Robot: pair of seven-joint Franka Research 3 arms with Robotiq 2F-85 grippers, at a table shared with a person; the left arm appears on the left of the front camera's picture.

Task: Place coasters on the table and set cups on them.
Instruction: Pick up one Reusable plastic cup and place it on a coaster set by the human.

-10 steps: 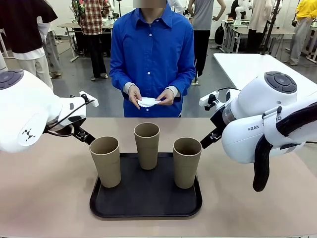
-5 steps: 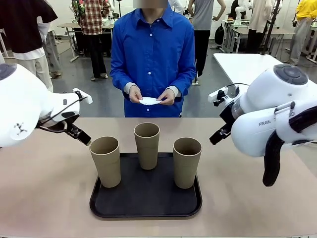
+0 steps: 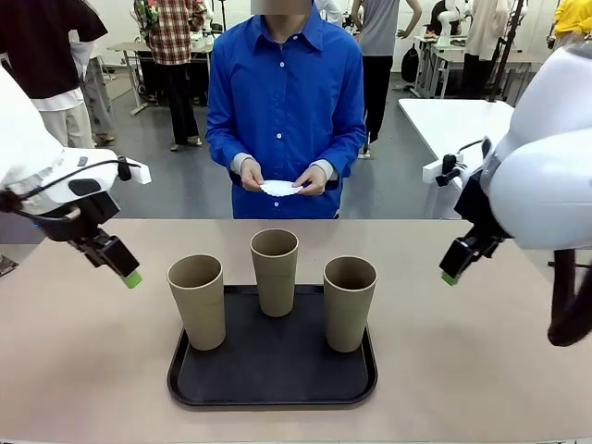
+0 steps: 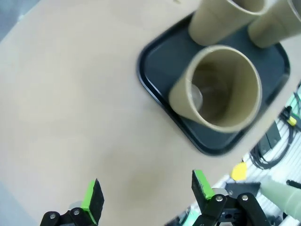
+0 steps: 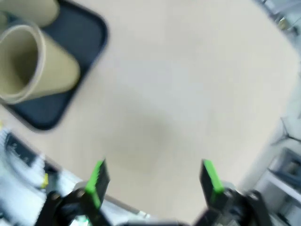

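**A:** What do we see to the left of the black tray?

**B:** We see the left gripper. It hangs over the bare table, left of the tray and apart from it. Its jaws are spread wide, with nothing between them.

**A:** And what is on the tray?

**B:** We count 3 cups, all standing up straight with gaps between them. The left cup is near the tray's left edge, toward the front. From the left wrist we look down into it, and it is empty.

**A:** And next to it?

**B:** The middle cup stands at the back of the tray.

**A:** Where are the coasters?

**B:** They are behind the tray, past the far edge of the table. A person in a blue shirt holds them, with one hand on the left and the other hand on the right. They look white and thin. We cannot tell how many there are.

**A:** What comes after the middle cup?

**B:** The right cup stands near the tray's right side, toward the front.

**A:** And to the right of the tray?

**B:** There we see the right gripper. It hangs over the bare table, apart from the tray. Its jaws are spread wide too, and they hold nothing. The right wrist view is blurry, but we can make out both green pads standing far apart.
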